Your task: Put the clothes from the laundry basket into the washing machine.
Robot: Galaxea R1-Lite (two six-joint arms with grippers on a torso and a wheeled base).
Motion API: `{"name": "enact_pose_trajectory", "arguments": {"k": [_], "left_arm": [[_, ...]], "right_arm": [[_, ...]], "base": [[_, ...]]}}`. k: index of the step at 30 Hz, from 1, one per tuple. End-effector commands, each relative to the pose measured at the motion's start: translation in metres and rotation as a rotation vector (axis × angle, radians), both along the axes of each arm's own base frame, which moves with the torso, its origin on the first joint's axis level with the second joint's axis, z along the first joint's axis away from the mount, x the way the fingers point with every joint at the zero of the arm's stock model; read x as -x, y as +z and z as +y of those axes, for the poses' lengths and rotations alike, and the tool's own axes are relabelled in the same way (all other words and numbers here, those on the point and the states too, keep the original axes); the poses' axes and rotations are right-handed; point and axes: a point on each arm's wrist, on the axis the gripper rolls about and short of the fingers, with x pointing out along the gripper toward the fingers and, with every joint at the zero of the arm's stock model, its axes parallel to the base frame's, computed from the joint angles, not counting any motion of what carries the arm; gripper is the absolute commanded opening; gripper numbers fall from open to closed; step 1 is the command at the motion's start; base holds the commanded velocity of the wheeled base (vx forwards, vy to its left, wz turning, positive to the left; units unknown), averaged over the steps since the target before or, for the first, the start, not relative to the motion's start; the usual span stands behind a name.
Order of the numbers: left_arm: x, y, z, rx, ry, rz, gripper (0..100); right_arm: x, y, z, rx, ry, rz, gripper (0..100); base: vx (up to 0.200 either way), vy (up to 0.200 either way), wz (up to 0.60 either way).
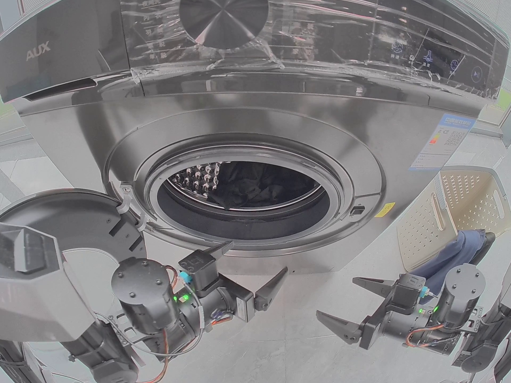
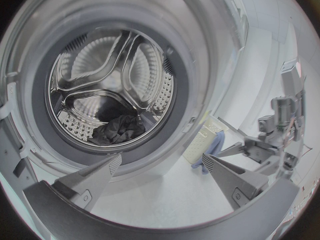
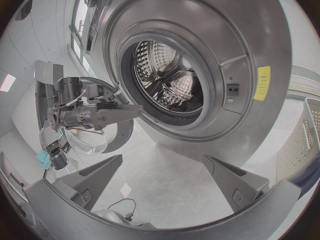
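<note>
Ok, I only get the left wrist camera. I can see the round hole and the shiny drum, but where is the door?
Observer: The door is swung wide open on the robot's left side of the washing machine.
Operator: And what's up on top, above the hole?
Observer: A big round dial sits in the middle of the control panel, which is covered in clear wrap.

Bright, even light; glare on washing machine (image 1: 255, 114) front; fisheye-bent edges
</note>
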Motion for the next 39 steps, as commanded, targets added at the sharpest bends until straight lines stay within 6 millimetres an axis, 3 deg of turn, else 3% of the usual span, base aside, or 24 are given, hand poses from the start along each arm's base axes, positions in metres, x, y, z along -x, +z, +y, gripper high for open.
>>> {"name": "enact_pose_trajectory", "arguments": {"k": [1,7,12,17,22,28,34,37,39], "left_arm": [[0.032,0.023,0.018,0.050,-0.039,-0.028,100],[0.052,0.028,0.043,0.048,-0.018,-0.025,100],[0.068,0.031,0.066,0.050,0.005,-0.025,100],[0.069,0.026,0.085,0.027,0.083,-0.011,100],[0.069,0.035,0.095,0.074,0.175,-0.040,100],[0.084,0.049,0.110,0.120,0.185,-0.072,100],[0.111,0.053,0.140,0.091,0.220,-0.045,100],[0.137,0.046,0.165,0.064,0.240,-0.018,100],[0.143,0.044,0.172,0.060,0.265,-0.015,100]], "right_arm": [[0.004,0.015,-0.028,-0.029,-0.109,-0.044,100],[0.003,0.030,-0.053,-0.053,-0.280,-0.095,100],[0.025,0.039,-0.071,-0.014,-0.303,-0.070,100],[0.038,0.041,-0.087,-0.004,-0.360,-0.048,100],[0.042,0.044,-0.096,-0.014,-0.405,-0.058,100],[0.065,0.045,-0.109,-0.004,-0.420,-0.060,100],[0.094,0.041,-0.128,0.000,-0.517,-0.074,100],[0.116,0.035,-0.140,-0.003,-0.600,-0.110,100],[0.123,0.032,-0.143,0.002,-0.624,-0.124,100]], "base": [[-0.200,0.000,0.00],[-0.200,0.000,0.00],[-0.160,0.000,0.00],[0.000,0.000,0.00],[-0.160,0.000,0.00],[-0.033,0.000,0.00],[0.000,0.000,0.00],[0.000,-0.067,0.00],[0.000,-0.200,0.00]]}}
